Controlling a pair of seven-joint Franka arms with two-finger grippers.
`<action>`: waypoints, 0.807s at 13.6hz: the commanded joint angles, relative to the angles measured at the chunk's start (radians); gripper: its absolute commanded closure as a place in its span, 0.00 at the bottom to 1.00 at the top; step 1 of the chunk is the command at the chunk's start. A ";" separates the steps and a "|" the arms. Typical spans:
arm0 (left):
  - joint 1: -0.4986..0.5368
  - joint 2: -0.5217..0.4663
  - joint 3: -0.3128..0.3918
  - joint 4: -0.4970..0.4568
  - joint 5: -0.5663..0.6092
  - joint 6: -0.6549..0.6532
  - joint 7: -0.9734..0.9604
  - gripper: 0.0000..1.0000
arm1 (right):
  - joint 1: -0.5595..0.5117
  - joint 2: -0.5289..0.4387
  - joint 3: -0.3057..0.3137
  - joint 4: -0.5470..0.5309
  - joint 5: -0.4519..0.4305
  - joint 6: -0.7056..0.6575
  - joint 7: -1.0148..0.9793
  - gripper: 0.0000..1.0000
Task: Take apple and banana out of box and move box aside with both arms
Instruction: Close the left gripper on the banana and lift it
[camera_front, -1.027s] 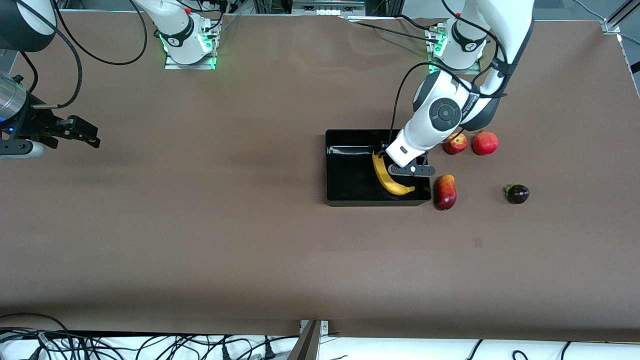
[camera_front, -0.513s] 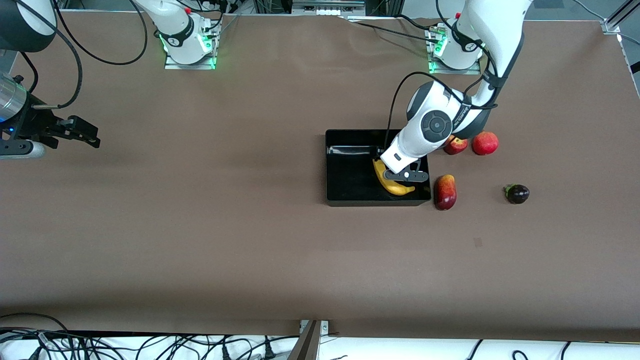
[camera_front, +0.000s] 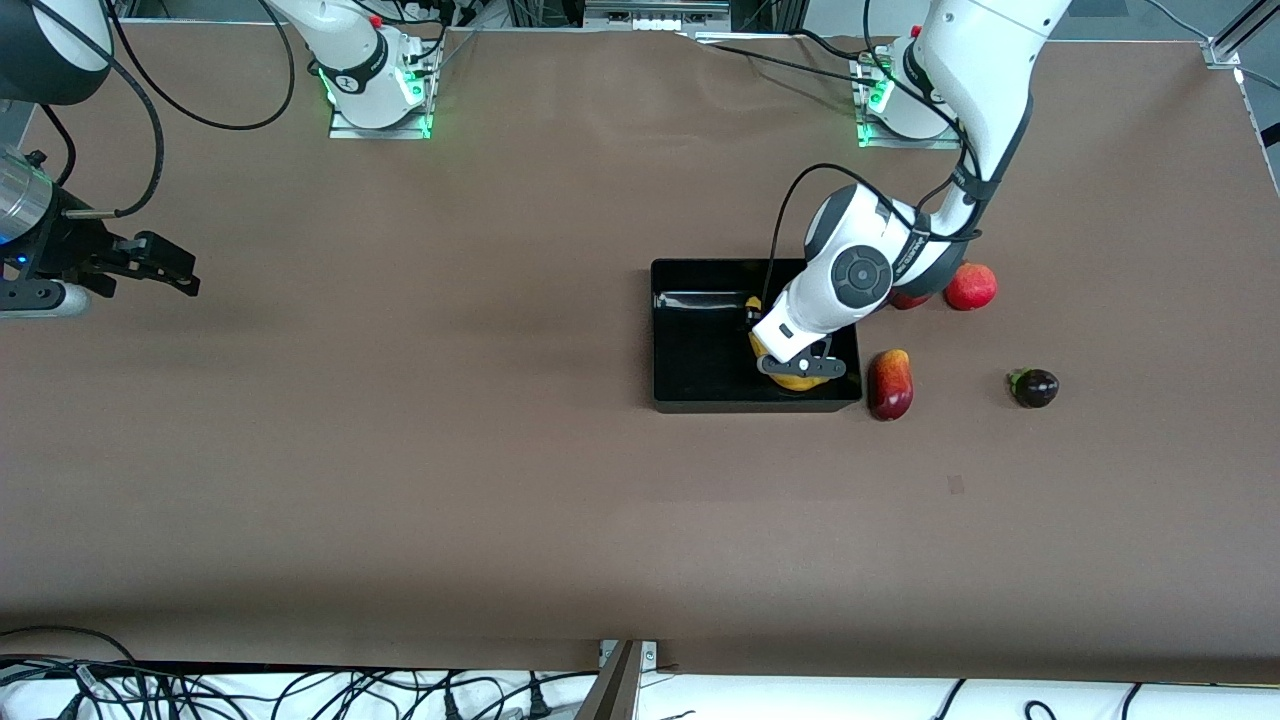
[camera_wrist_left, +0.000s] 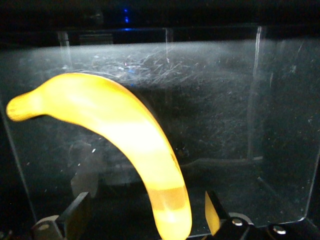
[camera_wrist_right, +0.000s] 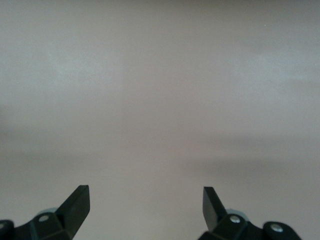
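The black box (camera_front: 700, 350) stands mid-table toward the left arm's end. The yellow banana (camera_front: 795, 381) lies in it; in the left wrist view it (camera_wrist_left: 125, 130) curves across the box floor (camera_wrist_left: 240, 115). My left gripper (camera_front: 800, 368) is low in the box, open, with its fingers either side of one end of the banana (camera_wrist_left: 147, 215) and gaps on both sides. The mango (camera_front: 890, 384) lies beside the box. The pomegranate (camera_front: 971, 286) and the dark purple fruit (camera_front: 1034, 387) lie on the table. The apple (camera_front: 908, 299) is mostly hidden by the left arm. My right gripper (camera_front: 165, 265) waits open and empty.
The right wrist view shows only bare brown table under the open right gripper (camera_wrist_right: 145, 205). The box walls (camera_front: 757, 405) stand close around the left gripper. Cables lie along the table's edge nearest the front camera.
My left gripper has come down into the box over the banana, toward the wall nearest the front camera. The left arm now covers most of the apple. The right arm has not moved.
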 joint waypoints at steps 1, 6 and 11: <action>-0.010 0.041 0.009 0.043 -0.019 -0.007 0.068 0.00 | 0.003 0.001 -0.006 0.003 0.006 -0.006 -0.003 0.00; -0.010 0.077 0.003 0.046 -0.017 -0.007 0.071 0.00 | 0.001 0.001 -0.006 0.002 0.008 -0.006 -0.003 0.00; -0.023 0.115 0.003 0.060 -0.015 -0.004 0.071 0.00 | 0.003 0.001 -0.006 0.003 0.008 -0.006 -0.003 0.00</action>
